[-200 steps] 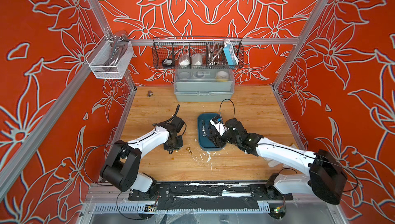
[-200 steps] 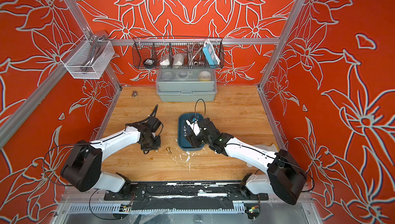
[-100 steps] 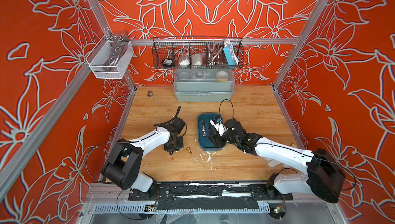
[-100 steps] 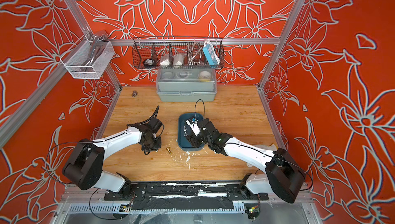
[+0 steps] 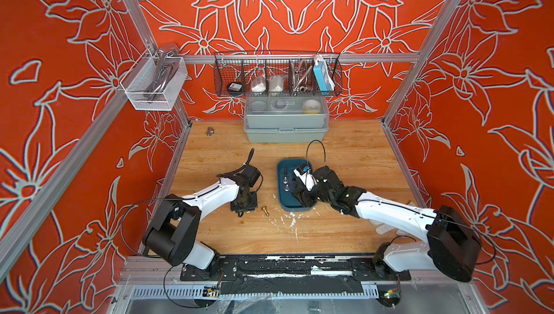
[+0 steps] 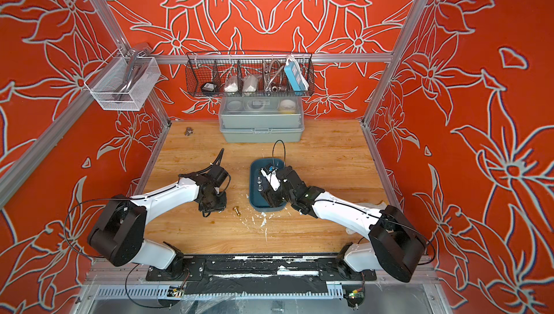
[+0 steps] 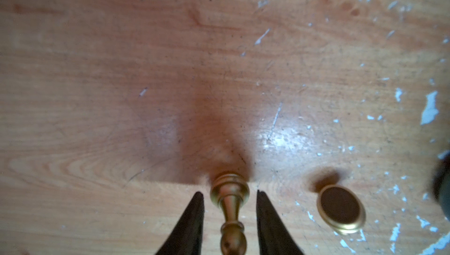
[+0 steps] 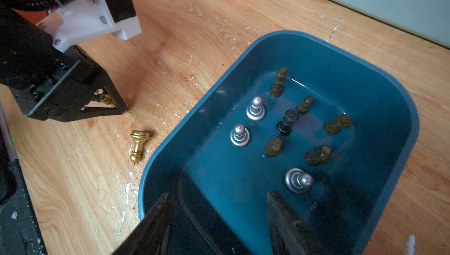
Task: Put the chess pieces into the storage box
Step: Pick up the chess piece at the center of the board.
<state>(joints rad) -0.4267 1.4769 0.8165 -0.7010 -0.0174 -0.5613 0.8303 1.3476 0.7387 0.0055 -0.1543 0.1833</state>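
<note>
The standing gold metal pawn (image 7: 229, 217) could topple if the left gripper (image 7: 229, 194) closes off-centre. Pointing straight down mid-way along the wooden bench (image 7: 121, 71), it straddles the pawn with jaws parted and gripping nothing. A second gold pawn (image 8: 136, 146) lies beside the teal plastic storage box (image 8: 316, 54), where the right gripper (image 8: 219, 194) hangs open and empty.

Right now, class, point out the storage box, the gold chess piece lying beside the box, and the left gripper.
storage box (image 8: 328, 66): right wrist view, inner wall.
gold chess piece (image 8: 136, 147): right wrist view, its stem.
left gripper (image 7: 229, 193): left wrist view, midway between fingertips.
</note>
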